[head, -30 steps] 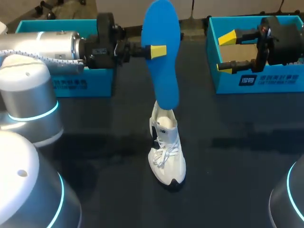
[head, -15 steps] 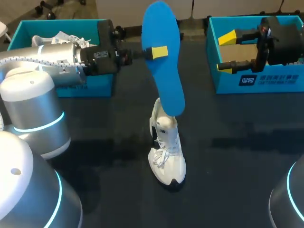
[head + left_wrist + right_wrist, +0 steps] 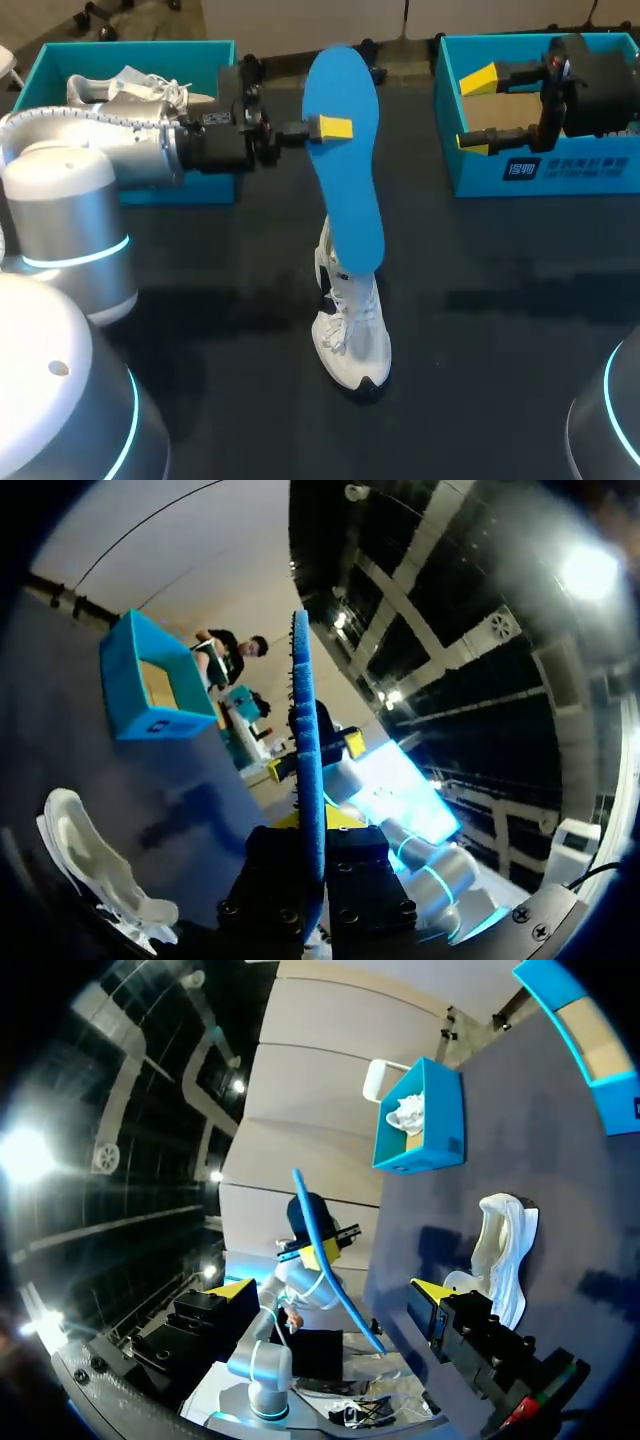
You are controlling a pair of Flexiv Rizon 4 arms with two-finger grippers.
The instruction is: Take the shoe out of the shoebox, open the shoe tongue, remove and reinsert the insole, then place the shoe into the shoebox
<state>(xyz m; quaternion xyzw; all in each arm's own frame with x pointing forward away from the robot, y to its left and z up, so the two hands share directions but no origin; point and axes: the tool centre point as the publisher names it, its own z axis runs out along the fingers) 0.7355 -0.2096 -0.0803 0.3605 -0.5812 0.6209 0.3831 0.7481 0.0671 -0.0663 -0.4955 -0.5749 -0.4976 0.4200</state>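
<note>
Black, matte cloth covers the table (image 3: pixel 500 330), with faint shadows lying on it beneath the arms. On a clock face seen from the robot's side, one teal shoebox (image 3: pixel 150 185) sits at ten o'clock with a second white shoe (image 3: pixel 125 85) inside. The other teal shoebox (image 3: pixel 545 170) sits at two o'clock.

Near the centre stands the white shoe (image 3: pixel 350 325) on its sole. Its long axis runs from twelve to six, its dark-tipped toe at six and its heel at twelve, with loose laces on top.

Above it is the blue insole (image 3: pixel 345 160), held closer to flat, its near end tilted down, with its broad face up toward the head camera. Its long axis also runs twelve to six, and its lower end is in the air, well above the shoe.

The left end effector (image 3: pixel 328 128) comes in from nine o'clock and is clamped on the insole's upper part, one yellow tip against the blue face. The left wrist view shows the insole edge-on between the fingers.

The right end effector (image 3: pixel 478 110) hangs over the two o'clock box, its fingers spread wide and gripping nothing.
</note>
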